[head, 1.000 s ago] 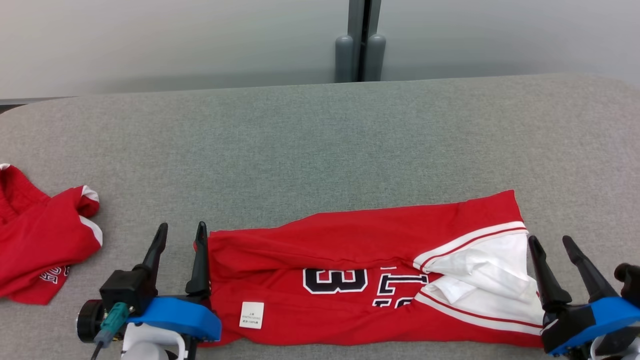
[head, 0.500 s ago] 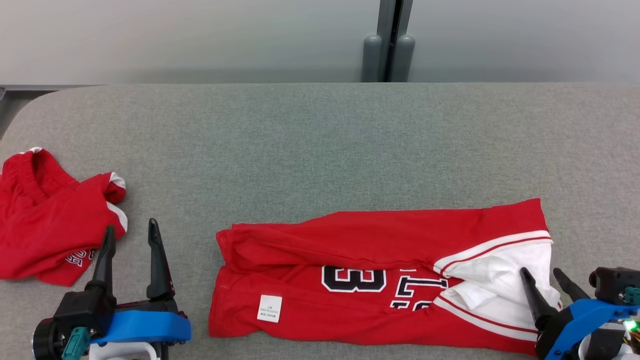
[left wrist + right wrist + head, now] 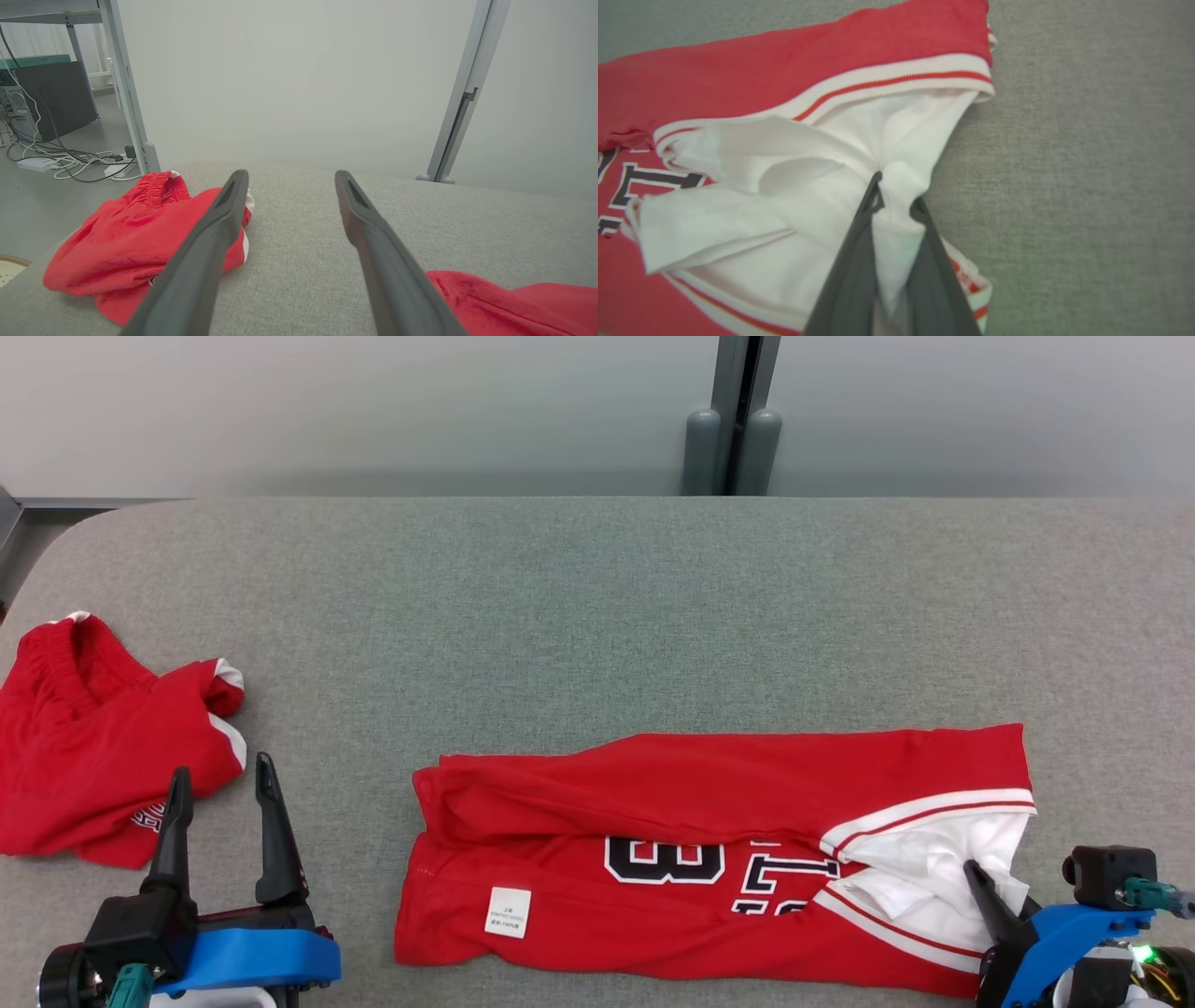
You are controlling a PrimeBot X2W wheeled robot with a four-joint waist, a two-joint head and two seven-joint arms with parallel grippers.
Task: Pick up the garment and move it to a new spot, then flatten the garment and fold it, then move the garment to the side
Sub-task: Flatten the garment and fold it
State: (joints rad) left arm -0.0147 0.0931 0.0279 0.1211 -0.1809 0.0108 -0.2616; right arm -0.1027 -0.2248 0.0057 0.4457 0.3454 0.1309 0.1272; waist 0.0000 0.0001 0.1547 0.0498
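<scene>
Right end effector (image 3: 896,191) pinched on the jersey (image 3: 653,793); left end effector (image 3: 221,765) spread, empty.

A grey fabric-covered table (image 3: 597,616) carries two things — a folded red jersey (image 3: 672,793) and, well left, crumpled red shorts (image 3: 84,747).

The light here is soft and even, and it seems to come from above. On the grey table (image 3: 597,616) the shadows are weak: only a thin dark line under the near edge of the garment (image 3: 653,784). The wall (image 3: 373,411) becomes darker just above the table. The head view is sharp. In the left wrist view straight lines lean at the sides, and the left gripper (image 3: 290,173) is blurry near the lens. The right wrist view is soft overall; the white lining (image 3: 808,200) is almost washed out, and the right gripper (image 3: 896,191) is out of focus.
</scene>
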